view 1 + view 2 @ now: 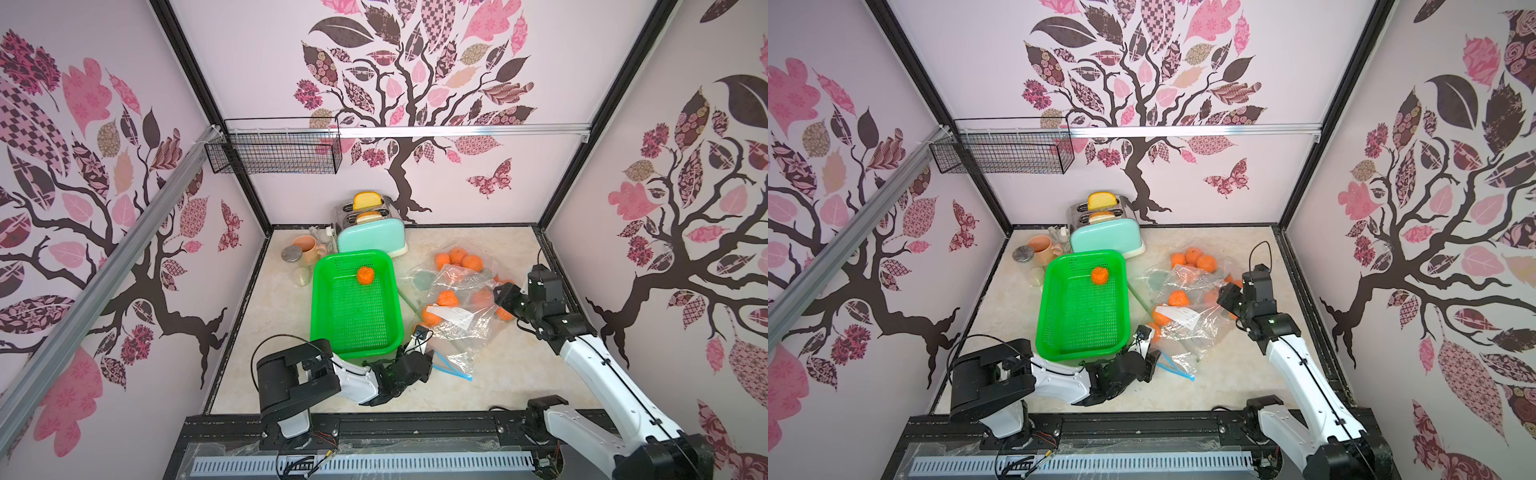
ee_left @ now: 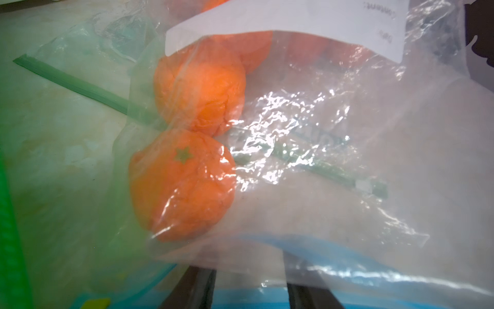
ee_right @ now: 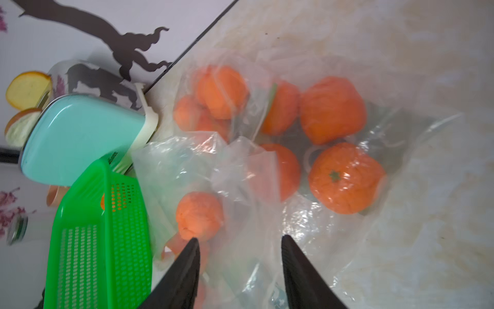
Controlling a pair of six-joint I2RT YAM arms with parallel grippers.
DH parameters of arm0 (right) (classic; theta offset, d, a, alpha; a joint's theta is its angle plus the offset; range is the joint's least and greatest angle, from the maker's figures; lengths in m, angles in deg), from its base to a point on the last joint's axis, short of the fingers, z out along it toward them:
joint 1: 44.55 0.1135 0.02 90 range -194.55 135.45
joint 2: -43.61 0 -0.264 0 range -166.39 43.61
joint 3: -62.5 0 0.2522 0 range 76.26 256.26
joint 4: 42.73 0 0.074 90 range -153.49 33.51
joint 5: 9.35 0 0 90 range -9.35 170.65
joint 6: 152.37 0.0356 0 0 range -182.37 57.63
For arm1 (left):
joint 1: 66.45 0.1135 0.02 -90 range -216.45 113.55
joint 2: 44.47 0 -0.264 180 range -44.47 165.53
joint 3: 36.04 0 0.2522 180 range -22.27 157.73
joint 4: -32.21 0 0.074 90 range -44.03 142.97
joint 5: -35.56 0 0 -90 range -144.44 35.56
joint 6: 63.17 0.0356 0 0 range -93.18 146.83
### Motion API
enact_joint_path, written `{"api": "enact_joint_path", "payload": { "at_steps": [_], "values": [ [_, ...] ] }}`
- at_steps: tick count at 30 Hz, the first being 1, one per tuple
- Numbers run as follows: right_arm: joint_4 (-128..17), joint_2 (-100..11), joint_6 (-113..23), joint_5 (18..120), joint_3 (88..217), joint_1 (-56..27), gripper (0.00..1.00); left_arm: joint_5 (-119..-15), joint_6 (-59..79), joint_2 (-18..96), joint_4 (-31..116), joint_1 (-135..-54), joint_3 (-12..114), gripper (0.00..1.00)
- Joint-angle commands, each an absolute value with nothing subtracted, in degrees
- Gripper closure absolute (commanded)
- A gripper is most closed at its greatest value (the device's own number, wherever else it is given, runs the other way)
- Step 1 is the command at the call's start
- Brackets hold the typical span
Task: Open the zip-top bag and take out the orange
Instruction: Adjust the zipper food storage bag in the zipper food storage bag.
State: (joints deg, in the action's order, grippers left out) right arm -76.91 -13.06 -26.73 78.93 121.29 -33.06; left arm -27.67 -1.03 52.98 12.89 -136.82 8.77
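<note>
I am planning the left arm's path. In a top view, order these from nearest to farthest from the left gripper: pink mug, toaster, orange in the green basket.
1. orange: in the far end of the green basket, nearest the left gripper.
2. toaster: behind the basket, by the back wall.
3. pink mug: back left corner, farthest.

Pale booth with tree-patterned walls and a marbled floor

The back wall (image 1: pixel 540 62) and the side walls (image 1: pixel 62 353) are pale lilac. Each carries a dark brown tree decal (image 1: pixel 399 104) with pink and patterned leaves, and a butterfly decal (image 1: pixel 490 178) sits beside the back trunk. Black frame posts (image 1: pixel 195 75) mark the corners. A silver rail (image 1: pixel 457 131) runs across the back wall, with a black wire basket (image 1: pixel 278 151) hanging at one end; another rail (image 1: pixel 124 257) slants along a side wall. The floor (image 1: pixel 519 382) is glossy beige marble-look, evenly lit.
</note>
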Motion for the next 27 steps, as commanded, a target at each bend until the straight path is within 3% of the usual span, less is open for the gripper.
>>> {"api": "enact_joint_path", "payload": {
  "at_steps": [1, 8, 15, 21, 27],
  "values": [
    [-79.65, -16.27, -32.37, 80.81, 126.88, -28.18, 0.51, -27.21, -0.93, 54.08, 11.21, -136.54, 8.31, 0.57],
    [-75.81, -31.59, -35.30, 68.76, 134.72, -23.24, 0.62, -26.84, -2.51, 54.38, 11.74, -136.41, 7.89, 0.58],
    [-75.81, -45.77, -37.46, 67.70, 141.15, -15.80, 0.67, -27.01, -5.33, 54.50, 13.02, -136.14, 6.93, 0.58],
    [-71.47, -52.01, -35.49, 65.95, 138.34, -15.54, 0.74, -26.95, -5.63, 54.47, 13.29, -136.06, 6.97, 0.55],
    [-70.35, -56.39, -36.33, 66.82, 136.34, -15.37, 0.74, -27.15, -5.73, 55.20, 13.54, -135.97, 7.51, 0.49]
  ]
}}
